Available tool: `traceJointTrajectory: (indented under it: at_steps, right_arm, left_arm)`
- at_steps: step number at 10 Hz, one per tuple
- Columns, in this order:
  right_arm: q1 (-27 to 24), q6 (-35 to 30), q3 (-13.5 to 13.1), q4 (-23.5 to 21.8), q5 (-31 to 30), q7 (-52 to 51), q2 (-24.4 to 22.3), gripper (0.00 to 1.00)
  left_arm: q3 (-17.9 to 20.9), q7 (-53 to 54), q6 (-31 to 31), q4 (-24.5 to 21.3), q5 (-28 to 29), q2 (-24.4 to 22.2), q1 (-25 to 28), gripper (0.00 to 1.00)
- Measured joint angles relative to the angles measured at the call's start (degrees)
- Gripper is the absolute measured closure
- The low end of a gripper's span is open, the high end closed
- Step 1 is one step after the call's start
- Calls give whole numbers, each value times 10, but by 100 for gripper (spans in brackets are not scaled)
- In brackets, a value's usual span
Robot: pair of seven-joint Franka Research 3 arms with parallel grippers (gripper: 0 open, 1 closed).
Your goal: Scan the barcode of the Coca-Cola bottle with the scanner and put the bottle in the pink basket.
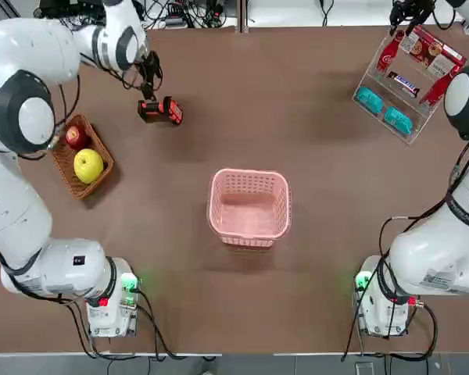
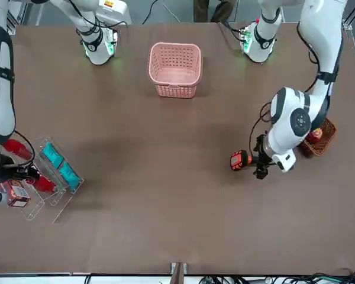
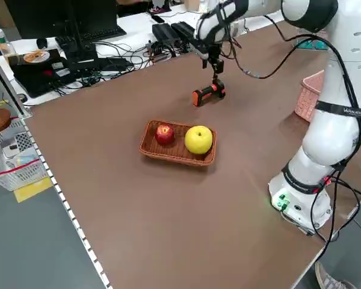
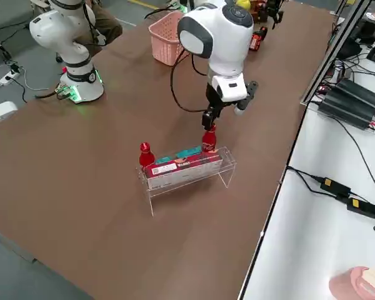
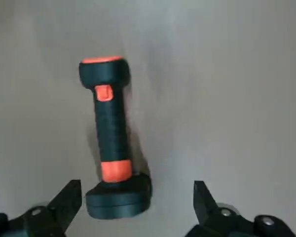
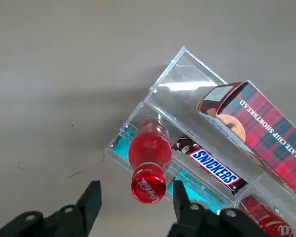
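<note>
Hovering my left gripper (image 5: 138, 207), fingers spread, above scanner (image 1: 161, 111) lying on table. R gripper (image 6: 135, 205) flanks Coca-Cola bottle (image 6: 149, 159) cap, fingers apart, no contact.

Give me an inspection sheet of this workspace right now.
Surface: brown table.
Job's things: black-and-orange handheld scanner lying flat; small red Coca-Cola bottle upright in clear acrylic rack; pink mesh basket at the table's middle.
Clutter: wicker basket, red apple, yellow apple; second bottle, snack boxes.
Grippers: left gripper open over the scanner; right gripper around the bottle's cap, not clamped.
Cables: at arm bases.
Surroundings: side desk with electronics.
</note>
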Motion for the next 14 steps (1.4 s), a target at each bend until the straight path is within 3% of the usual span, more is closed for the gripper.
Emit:
traceJointTrajectory:
  at_steps: [4, 9, 10, 11, 14]
  right_arm:
    - [0, 13, 0, 0, 0, -1, 10, 39]
    - [0, 13, 0, 0, 0, -4, 18, 46]
    - [0, 13, 0, 0, 0, -5, 19, 48]
    - [0, 13, 0, 0, 0, -6, 19, 58]
    - [-1, 13, -1, 0, -2, -26, 19, 66]
  left_arm:
    - [2, -22, 19, -16, 61, 8, 18, 0]
    - [-9, -27, 60, -17, 64, 27, 20, 0]
    - [-10, -27, 68, -17, 64, 29, 20, 0]
    - [-10, -27, 75, -17, 64, 32, 21, 0]
    - [-12, -27, 88, -17, 64, 46, 21, 0]
